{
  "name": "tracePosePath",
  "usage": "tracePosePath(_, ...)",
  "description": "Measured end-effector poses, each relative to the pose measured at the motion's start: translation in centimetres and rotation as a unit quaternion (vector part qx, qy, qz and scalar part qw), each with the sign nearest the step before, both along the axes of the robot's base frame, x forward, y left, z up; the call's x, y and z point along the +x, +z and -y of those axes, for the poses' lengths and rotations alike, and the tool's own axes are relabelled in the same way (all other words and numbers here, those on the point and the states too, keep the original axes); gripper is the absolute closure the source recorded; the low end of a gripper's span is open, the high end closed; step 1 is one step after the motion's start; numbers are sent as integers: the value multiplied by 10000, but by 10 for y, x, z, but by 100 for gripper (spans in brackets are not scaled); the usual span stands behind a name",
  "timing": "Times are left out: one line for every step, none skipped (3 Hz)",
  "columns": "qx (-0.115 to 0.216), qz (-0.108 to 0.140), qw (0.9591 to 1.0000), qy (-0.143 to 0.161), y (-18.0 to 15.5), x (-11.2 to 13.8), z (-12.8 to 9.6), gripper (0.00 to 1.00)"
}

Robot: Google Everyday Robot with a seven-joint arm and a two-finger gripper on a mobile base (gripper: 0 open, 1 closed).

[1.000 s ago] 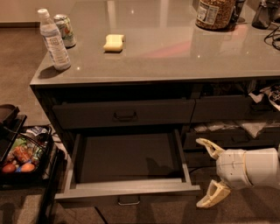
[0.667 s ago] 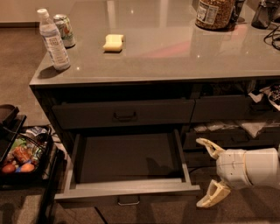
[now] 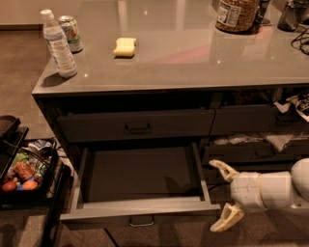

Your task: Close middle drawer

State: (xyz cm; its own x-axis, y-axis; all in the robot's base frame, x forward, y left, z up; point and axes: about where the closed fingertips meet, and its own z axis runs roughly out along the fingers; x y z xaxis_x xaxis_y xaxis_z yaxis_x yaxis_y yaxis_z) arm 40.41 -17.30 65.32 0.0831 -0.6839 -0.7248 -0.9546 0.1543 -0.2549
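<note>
The middle drawer [image 3: 140, 210] is pulled far out of the grey cabinet. It is dark inside and holds nothing that I can see; its small pull handle [image 3: 142, 222] shows at the bottom of the front. Above it the top drawer [image 3: 136, 126] is shut. My gripper [image 3: 223, 193] comes in from the right at the drawer's front right corner. Its two cream fingers are spread apart and hold nothing. The upper finger [image 3: 223, 169] is close beside the drawer's right wall; the lower finger [image 3: 227, 218] is just right of the drawer front.
On the countertop [image 3: 193, 53] stand a water bottle [image 3: 57, 44], a can [image 3: 70, 33], a yellow sponge [image 3: 125, 47] and a jar [image 3: 235, 14]. A black cart [image 3: 21, 173] with food packets stands at the left. Cluttered drawers [image 3: 260, 144] are on the right.
</note>
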Motion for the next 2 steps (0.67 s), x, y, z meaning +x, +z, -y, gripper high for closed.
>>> tracePosePath(369, -456, 9980, 223, -61, -8, -5, 0)
tracePosePath(616, -821, 9942, 311, -105, -21, -9, 0)
